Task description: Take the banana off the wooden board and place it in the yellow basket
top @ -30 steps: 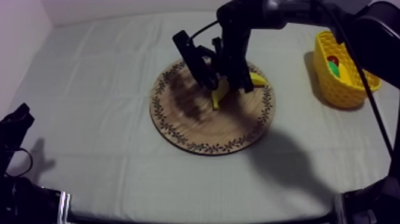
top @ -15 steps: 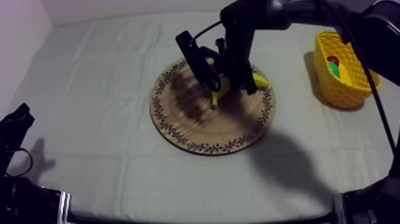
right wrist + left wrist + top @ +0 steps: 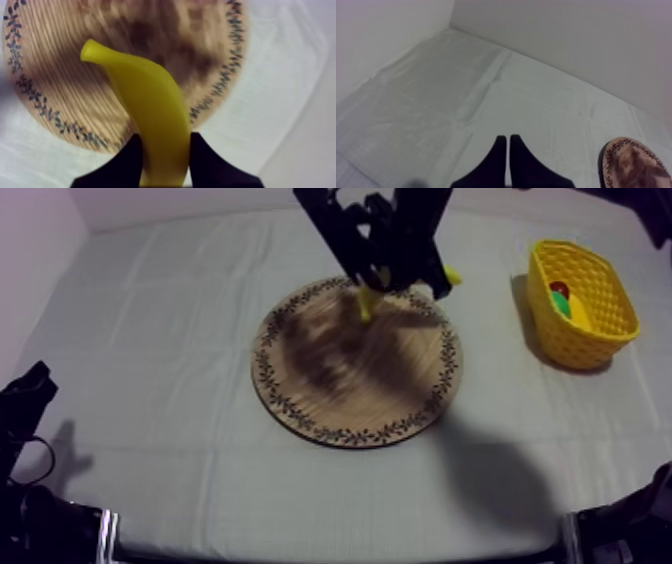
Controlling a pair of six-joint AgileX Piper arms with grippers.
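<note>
Gripping banana [image 3: 150, 110], right jaws, above wooden board [image 3: 350, 393]

The top view looks down at a slant from above the near side of the table [image 3: 170, 348]. It is far enough off to take in nearly all of it, with the board [image 3: 350, 403] in the middle and the basket [image 3: 580, 348] at the right. The left wrist view sits low, just behind the left tool [image 3: 508, 139], and faces along the table toward the wall [image 3: 561, 40]; the board's edge shows beside that tool. The right wrist view hangs above the board, looking steeply down past the right tool [image 3: 167, 145] and the banana [image 3: 145, 90], which is close before the lens. All three views share the board and the table around it.
</note>
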